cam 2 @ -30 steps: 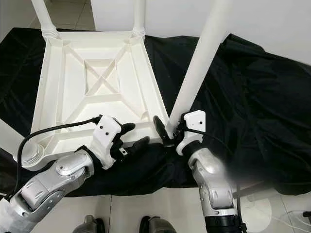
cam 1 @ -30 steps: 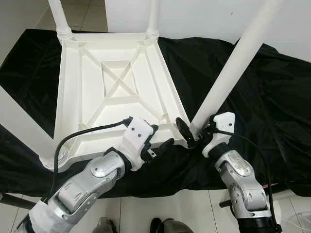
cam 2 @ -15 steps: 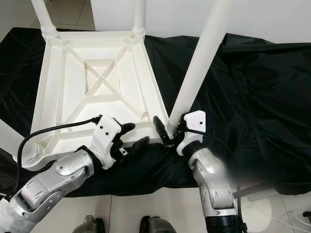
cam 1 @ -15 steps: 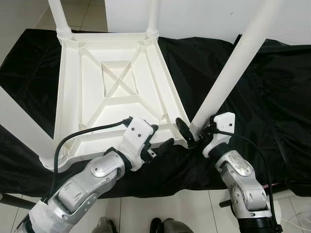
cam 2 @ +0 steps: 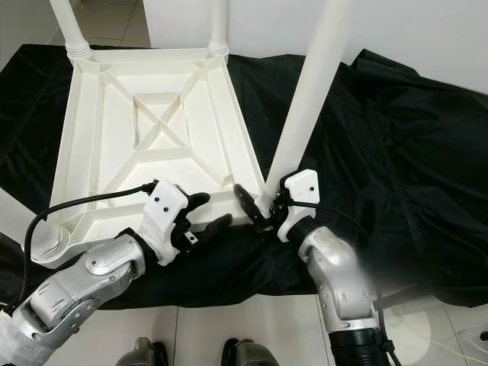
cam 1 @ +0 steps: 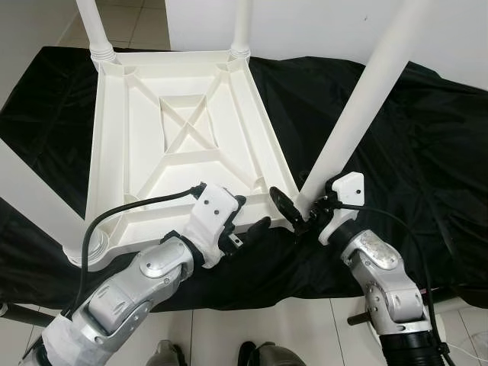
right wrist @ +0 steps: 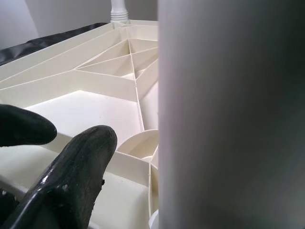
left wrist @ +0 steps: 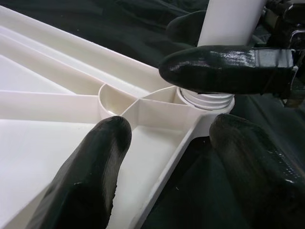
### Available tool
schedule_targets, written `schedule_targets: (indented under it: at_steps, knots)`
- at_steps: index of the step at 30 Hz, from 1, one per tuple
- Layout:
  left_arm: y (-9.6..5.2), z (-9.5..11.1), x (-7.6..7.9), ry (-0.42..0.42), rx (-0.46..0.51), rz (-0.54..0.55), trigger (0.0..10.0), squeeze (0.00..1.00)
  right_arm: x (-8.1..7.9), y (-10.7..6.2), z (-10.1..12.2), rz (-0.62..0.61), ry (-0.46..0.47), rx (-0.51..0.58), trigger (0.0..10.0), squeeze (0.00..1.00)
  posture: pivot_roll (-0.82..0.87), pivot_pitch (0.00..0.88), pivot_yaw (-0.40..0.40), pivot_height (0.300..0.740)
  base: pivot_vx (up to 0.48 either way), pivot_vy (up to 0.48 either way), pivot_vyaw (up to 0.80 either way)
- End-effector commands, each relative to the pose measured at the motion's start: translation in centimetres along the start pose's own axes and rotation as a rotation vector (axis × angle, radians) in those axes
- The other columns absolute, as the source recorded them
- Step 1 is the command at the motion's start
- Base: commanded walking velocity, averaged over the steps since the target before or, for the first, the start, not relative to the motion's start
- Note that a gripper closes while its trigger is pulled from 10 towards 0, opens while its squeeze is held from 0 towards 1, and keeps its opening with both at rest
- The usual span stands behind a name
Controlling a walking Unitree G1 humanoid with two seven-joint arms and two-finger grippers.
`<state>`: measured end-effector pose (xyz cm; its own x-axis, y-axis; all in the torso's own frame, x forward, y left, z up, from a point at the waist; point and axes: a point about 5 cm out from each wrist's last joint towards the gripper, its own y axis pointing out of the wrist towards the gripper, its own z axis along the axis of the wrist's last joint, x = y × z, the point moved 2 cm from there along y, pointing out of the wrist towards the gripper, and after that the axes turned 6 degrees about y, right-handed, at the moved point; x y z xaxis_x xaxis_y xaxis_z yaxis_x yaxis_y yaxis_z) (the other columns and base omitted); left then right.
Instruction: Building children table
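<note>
The upturned white table lay on black cloth, three legs already in. The right pincer stood open around the fourth leg at its corner socket, not yet fully seated; the left pincer straddled the rim, fingers apart.

Beyond my right gripper fingers, the table leg runs off frame; its far finger sits hidden behind it.

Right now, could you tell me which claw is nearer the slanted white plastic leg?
Right. The right claw is open around the slanted white plastic leg at its base; the left claw straddles the tabletop edge beside it.
</note>
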<state>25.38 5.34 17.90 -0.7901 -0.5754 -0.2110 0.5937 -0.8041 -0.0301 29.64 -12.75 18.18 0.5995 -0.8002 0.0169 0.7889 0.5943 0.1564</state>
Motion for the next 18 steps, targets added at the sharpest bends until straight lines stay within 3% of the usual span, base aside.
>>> schedule_targets:
  at_steps: [1,6,9,13,15,16,18]
  knots:
    - [-0.4,0.1,2.1,0.002,0.013,-0.253,10.0,0.00,0.1,-0.2,-0.6,0.038,-0.005,-0.033,10.0,0.00,-0.03,0.181,-0.065,0.740,0.000,0.000,0.00]
    - [-0.5,0.0,2.2,0.005,0.009,-0.258,10.0,0.00,0.3,-0.2,-0.7,0.046,-0.015,-0.042,10.0,0.00,-0.03,0.180,-0.065,0.740,0.000,0.000,0.00]
    - [-0.5,0.1,2.3,0.007,0.006,-0.272,10.0,0.00,1.5,-0.4,-0.7,0.051,-0.044,-0.066,5.1,0.00,-0.03,0.178,-0.062,0.740,0.000,0.000,0.00]
    - [-0.5,0.1,2.2,0.009,0.005,-0.273,10.0,0.00,2.1,-0.7,-0.8,0.051,-0.061,-0.078,4.9,0.00,-0.03,0.177,-0.060,0.740,0.000,0.000,0.00]
    - [-0.5,0.1,2.2,0.011,0.005,-0.272,10.0,0.00,2.3,-0.8,-0.8,0.050,-0.062,-0.079,4.3,0.00,-0.03,0.177,-0.061,0.740,0.000,0.000,0.00]
    - [-0.5,0.2,2.1,0.011,0.006,-0.271,10.0,0.00,2.4,-0.9,-0.8,0.051,-0.063,-0.081,0.0,0.00,-0.03,0.176,-0.060,0.740,0.000,0.000,0.00]
    - [-0.5,0.2,2.0,0.016,0.005,-0.269,10.0,0.00,2.5,-1.0,-0.9,0.045,-0.059,-0.084,0.0,0.00,-0.04,0.177,-0.056,0.740,0.000,0.000,0.00]
